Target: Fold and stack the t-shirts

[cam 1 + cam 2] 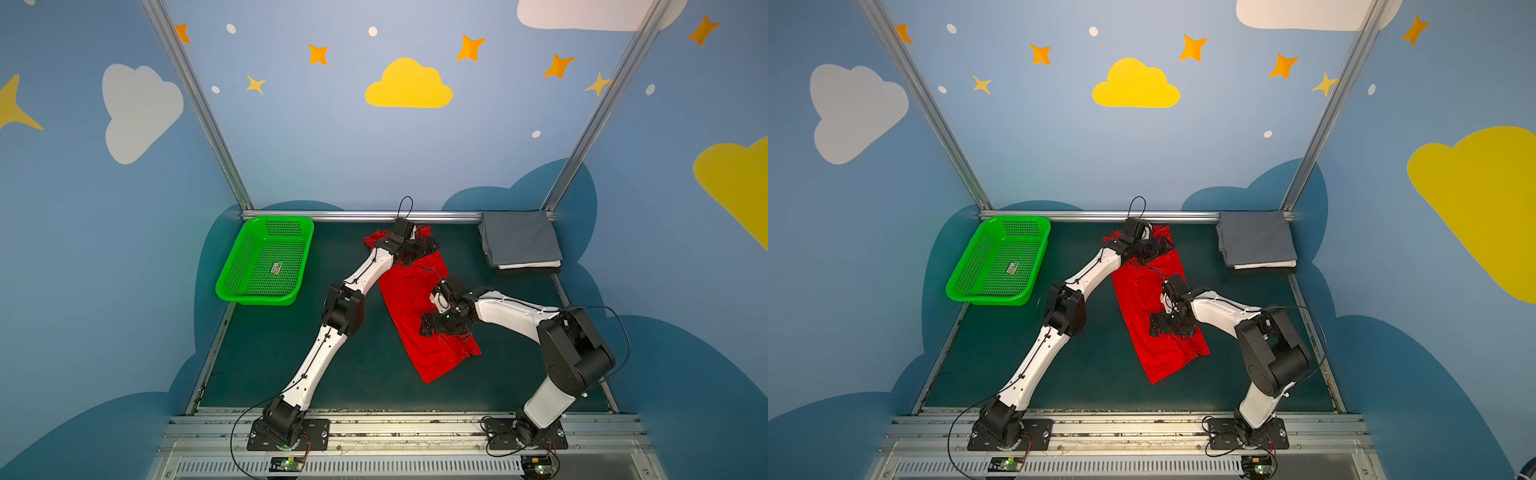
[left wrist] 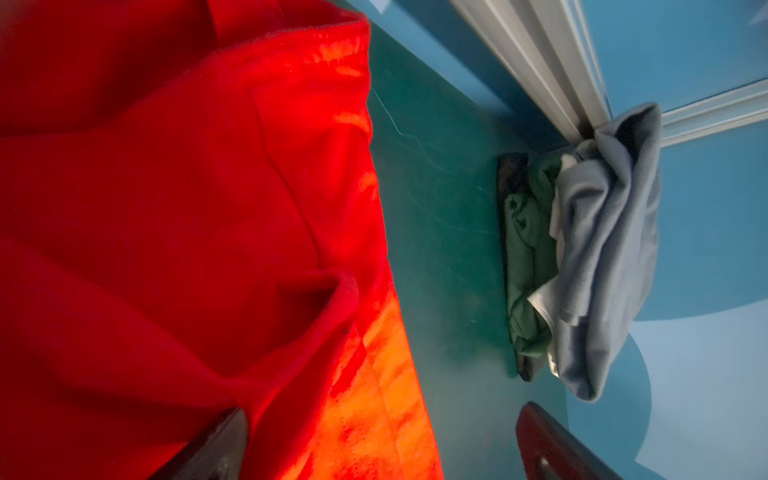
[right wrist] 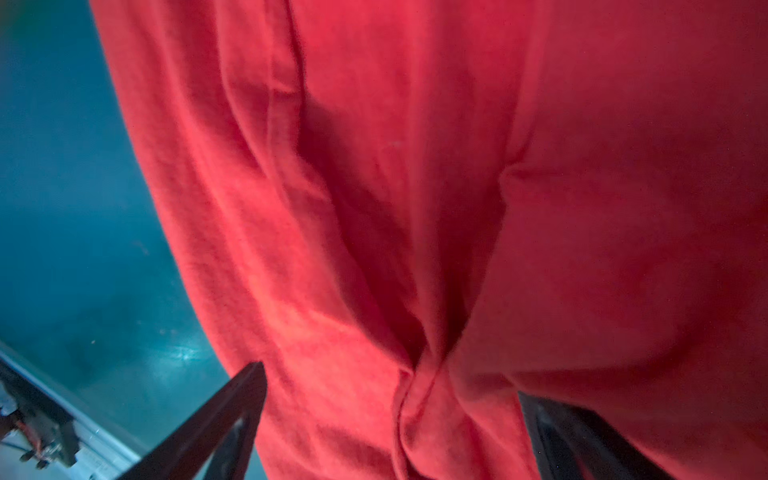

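Note:
A bright red t-shirt [image 1: 401,299] [image 1: 1136,305] lies as a long folded strip, slanted across the dark green table in both top views. My left gripper [image 1: 428,246] [image 1: 1162,245] stands open over the strip's far end. In the left wrist view the shirt's edge [image 2: 374,395] lies between the wide-apart fingers [image 2: 216,444]. My right gripper [image 1: 426,326] [image 1: 1154,325] is open low over the strip's near half. Wrinkled red cloth [image 3: 415,249] fills the right wrist view between its fingers [image 3: 224,411]. A stack of folded shirts [image 1: 519,241] [image 1: 1256,239] [image 2: 602,249], grey on top, sits at the back right corner.
A green perforated basket [image 1: 257,297] [image 1: 988,297] stands at the back left of the table. An aluminium rail [image 1: 357,215] runs along the table's far edge. Both arm bases are bolted to the front rail.

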Available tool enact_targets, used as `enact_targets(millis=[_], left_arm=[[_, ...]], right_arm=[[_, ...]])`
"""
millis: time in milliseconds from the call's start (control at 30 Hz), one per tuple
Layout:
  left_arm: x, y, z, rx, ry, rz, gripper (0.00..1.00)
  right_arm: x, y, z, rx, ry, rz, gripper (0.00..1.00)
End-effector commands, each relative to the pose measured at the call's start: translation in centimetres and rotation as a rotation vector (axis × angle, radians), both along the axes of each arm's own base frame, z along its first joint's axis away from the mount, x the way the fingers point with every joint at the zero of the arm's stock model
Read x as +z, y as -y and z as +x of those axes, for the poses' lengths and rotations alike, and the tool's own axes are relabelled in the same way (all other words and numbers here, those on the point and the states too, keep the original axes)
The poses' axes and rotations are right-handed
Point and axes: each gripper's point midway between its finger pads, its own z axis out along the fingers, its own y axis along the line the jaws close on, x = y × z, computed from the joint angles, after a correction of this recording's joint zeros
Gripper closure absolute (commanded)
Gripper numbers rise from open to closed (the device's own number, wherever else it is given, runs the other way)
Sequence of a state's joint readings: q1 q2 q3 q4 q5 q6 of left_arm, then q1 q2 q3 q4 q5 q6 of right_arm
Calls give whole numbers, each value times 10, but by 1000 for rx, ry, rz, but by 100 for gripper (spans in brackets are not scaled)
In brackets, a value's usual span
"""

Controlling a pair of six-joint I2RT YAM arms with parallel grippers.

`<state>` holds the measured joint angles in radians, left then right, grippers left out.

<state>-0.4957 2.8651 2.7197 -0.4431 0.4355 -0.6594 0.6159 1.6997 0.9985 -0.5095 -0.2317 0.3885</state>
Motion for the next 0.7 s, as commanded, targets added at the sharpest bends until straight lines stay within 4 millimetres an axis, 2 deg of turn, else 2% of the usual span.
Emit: enact_targets(millis=[0, 100, 233, 400, 533, 667], left_arm=[[-20, 1, -8, -42, -50, -4, 0], [-12, -4, -3, -39, -24, -2, 0], [10, -5, 3, -43, 23, -25, 0], [41, -1, 0, -79, 69, -49, 0], [71, 4, -3, -100, 116, -69, 0], [115, 9, -10, -116, 196, -75, 0]], right_arm=[[-21, 0, -39, 26, -174, -30, 5], [-15, -6, -40, 43, -170, -16, 5], [0, -10, -40, 67, -159, -3, 5], [31, -7, -37, 60, -100, 8, 3], [52, 12, -35, 25, -23, -42, 2], [57, 38, -34, -39, 34, -97, 2]])
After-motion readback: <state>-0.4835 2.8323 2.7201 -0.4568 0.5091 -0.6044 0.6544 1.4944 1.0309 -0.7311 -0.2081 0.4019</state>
